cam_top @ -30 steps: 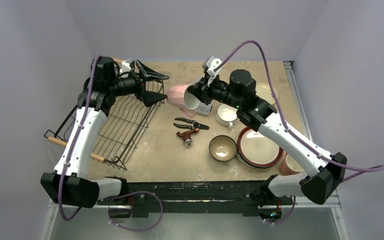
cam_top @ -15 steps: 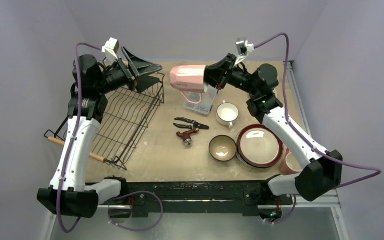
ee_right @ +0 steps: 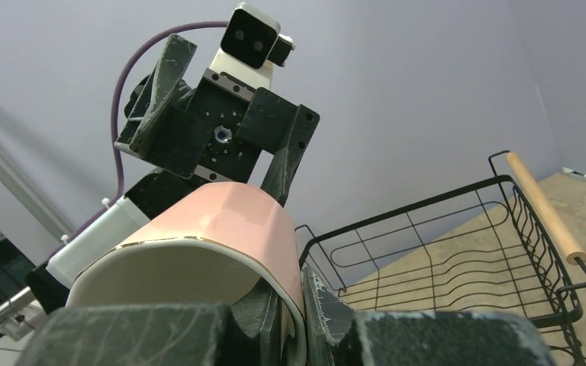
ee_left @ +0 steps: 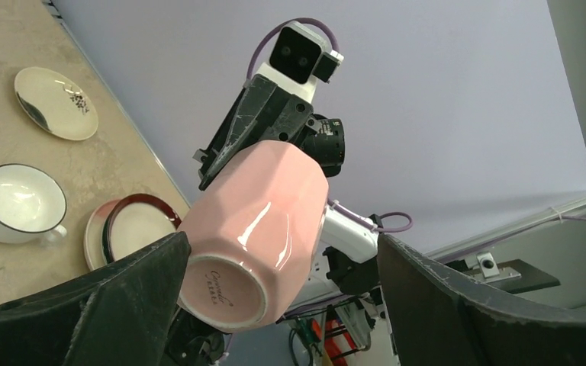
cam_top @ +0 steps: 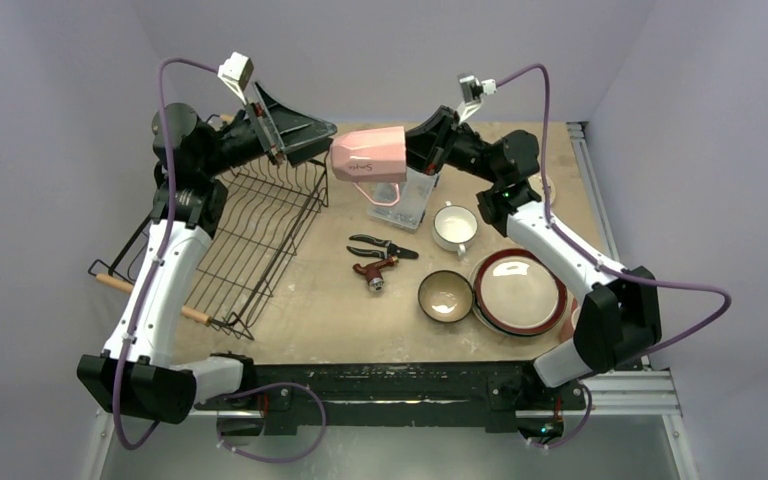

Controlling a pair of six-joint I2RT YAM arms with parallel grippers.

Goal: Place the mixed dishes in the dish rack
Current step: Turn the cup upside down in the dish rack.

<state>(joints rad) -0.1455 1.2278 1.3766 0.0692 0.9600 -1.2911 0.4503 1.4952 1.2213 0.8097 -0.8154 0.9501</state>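
Your right tool (cam_top: 418, 153) clamps the mug (cam_top: 368, 155) aloft over the worktop's (cam_top: 310, 310) far edge. Your left tool (cam_top: 308, 140) gapes around its base. The rack (cam_top: 260, 235) holds nothing; cup (cam_top: 454, 227), bowl (cam_top: 446, 296) and plates (cam_top: 518, 293) wait.

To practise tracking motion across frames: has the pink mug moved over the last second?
Yes. In the top view the pink mug now sits farther up the picture from the black pliers, and it is still on its side.

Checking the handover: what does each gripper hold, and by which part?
Right gripper clamps the pink mug by its rim, one finger inside. Left gripper is open, holding nothing.
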